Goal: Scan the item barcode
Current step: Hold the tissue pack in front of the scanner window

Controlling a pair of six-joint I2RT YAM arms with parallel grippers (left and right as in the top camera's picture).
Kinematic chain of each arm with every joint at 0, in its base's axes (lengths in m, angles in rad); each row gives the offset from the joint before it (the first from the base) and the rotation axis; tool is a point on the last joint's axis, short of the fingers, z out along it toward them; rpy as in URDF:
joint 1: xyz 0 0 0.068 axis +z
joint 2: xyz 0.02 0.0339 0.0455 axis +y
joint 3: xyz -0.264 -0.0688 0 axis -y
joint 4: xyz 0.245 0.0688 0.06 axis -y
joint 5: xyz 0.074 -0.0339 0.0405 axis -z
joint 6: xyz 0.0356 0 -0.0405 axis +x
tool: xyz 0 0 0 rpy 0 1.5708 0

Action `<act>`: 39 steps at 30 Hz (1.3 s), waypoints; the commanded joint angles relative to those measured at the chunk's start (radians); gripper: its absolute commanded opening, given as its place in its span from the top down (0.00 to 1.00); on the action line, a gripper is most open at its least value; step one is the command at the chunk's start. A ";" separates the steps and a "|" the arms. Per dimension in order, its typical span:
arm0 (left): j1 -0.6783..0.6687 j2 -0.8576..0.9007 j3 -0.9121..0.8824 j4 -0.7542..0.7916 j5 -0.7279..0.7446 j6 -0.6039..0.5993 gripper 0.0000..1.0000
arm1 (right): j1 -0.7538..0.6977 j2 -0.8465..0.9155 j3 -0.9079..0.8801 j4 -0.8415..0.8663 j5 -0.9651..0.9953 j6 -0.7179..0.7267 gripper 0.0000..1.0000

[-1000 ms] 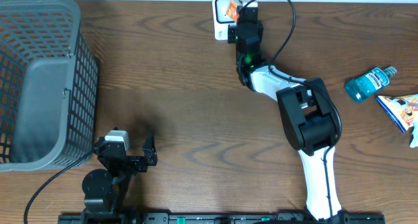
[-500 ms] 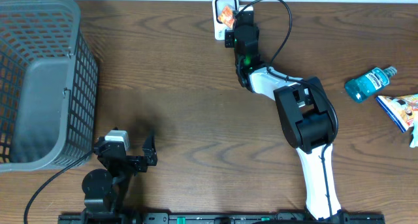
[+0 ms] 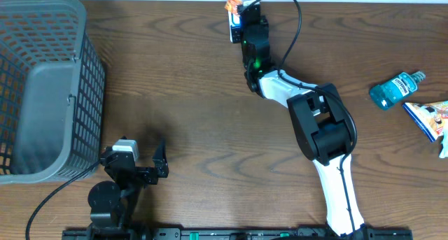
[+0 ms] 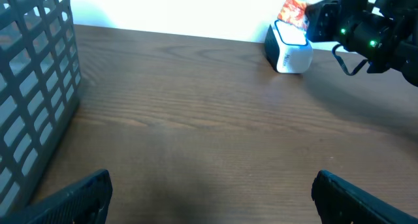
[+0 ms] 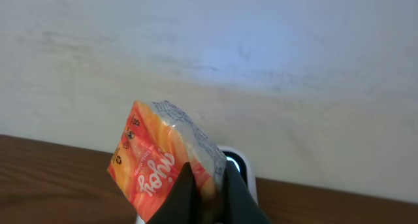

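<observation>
My right gripper (image 5: 208, 191) is shut on an orange snack packet (image 5: 153, 168), which it holds up at the table's far edge directly over the white barcode scanner (image 5: 238, 166). Seen from overhead, the packet (image 3: 236, 1) sits past the gripper (image 3: 246, 17) and covers only part of the scanner's far end. In the left wrist view the packet (image 4: 292, 11) hangs above the scanner (image 4: 289, 48). The left gripper (image 3: 143, 166) stands open near the front left, nothing between its fingers (image 4: 78, 196).
A grey mesh basket (image 3: 42, 86) fills the left side of the table. At the right edge lie a blue bottle (image 3: 396, 89) and a coloured snack bag (image 3: 428, 117). A black cable (image 3: 290, 16) loops from the right wrist.
The right arm has carried the packet farther back and a little left, so it now hangs over the scanner at the table's edge. The left arm has not moved.
</observation>
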 commanded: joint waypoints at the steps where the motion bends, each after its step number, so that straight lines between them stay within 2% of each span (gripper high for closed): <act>1: -0.003 -0.004 0.012 0.001 0.006 0.005 0.02 | -0.001 0.017 0.019 0.006 0.027 -0.051 0.99; 13: -0.003 -0.004 0.012 0.001 0.006 0.005 0.02 | -0.021 0.102 0.020 0.015 0.027 0.010 0.98; 19: -0.003 -0.004 0.012 0.001 0.006 0.005 0.02 | -0.022 0.101 0.038 0.003 0.022 0.127 0.99; 23: -0.003 -0.004 0.012 0.001 0.006 0.005 0.02 | -0.018 0.061 0.040 -0.054 0.016 0.128 0.99; 27: -0.003 -0.004 0.012 0.001 0.006 0.005 0.02 | -0.011 -0.021 0.040 -0.163 0.016 0.116 0.99; 39: -0.003 -0.004 0.012 0.001 0.006 0.005 0.02 | -0.006 -0.279 0.040 -0.670 0.016 0.152 0.99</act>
